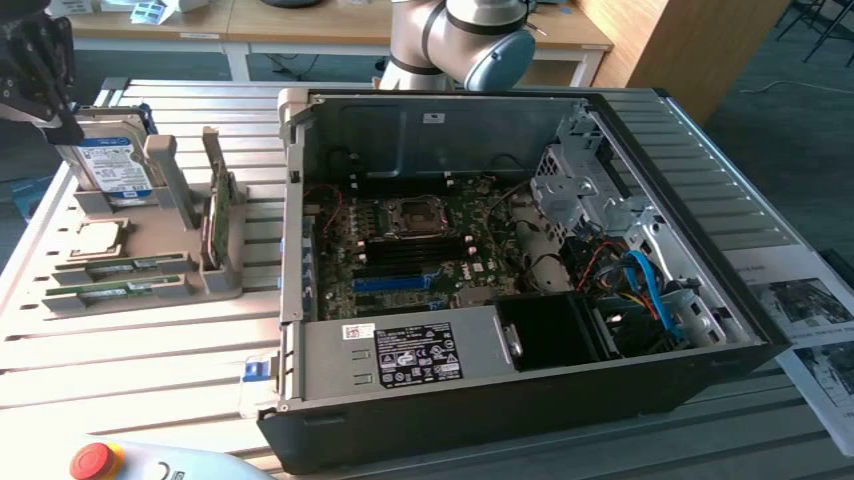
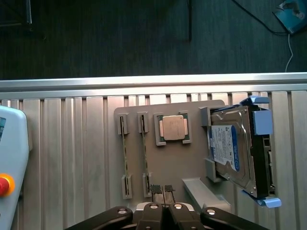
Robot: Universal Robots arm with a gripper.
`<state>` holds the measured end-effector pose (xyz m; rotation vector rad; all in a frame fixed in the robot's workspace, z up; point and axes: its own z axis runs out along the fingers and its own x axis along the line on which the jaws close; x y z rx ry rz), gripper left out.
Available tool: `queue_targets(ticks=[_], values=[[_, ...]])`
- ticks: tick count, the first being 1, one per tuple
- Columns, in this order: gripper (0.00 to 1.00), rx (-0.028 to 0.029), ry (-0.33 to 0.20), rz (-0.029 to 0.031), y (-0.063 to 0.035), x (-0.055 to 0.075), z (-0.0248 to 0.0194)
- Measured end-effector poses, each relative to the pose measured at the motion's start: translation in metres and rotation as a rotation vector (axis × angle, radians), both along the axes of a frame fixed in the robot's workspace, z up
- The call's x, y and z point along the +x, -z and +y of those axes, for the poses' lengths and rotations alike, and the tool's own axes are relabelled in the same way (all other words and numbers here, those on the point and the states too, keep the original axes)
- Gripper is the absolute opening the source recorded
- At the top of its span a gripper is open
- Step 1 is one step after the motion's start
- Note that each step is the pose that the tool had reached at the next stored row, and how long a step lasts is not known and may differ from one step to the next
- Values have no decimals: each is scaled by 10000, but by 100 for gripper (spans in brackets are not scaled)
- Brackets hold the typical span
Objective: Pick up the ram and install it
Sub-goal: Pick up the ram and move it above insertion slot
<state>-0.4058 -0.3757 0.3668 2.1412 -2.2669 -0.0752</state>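
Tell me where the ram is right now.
Two ram sticks sit side by side in the grey holder at the exterior view's left, beside the CPU, outside the open computer case.

1. The tabletop (image 1: pixel 134 360) is formed of ribbed metal slats.
2. A grey parts holder (image 1: pixel 220 278) is seated flat towards the exterior view's left.
3. An open computer case (image 1: pixel 534 410) is placed just beside it.
4. A pendant (image 1: pixel 167 466) with a red button is laid at the near edge.
5. Printed sheets (image 1: pixel 807 300) are laid at the exterior view's right.
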Motion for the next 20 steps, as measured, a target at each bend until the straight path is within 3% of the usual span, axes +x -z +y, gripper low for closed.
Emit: queue_targets(ticks=[20], values=[[11,0,-1,0,364,-4,0]])
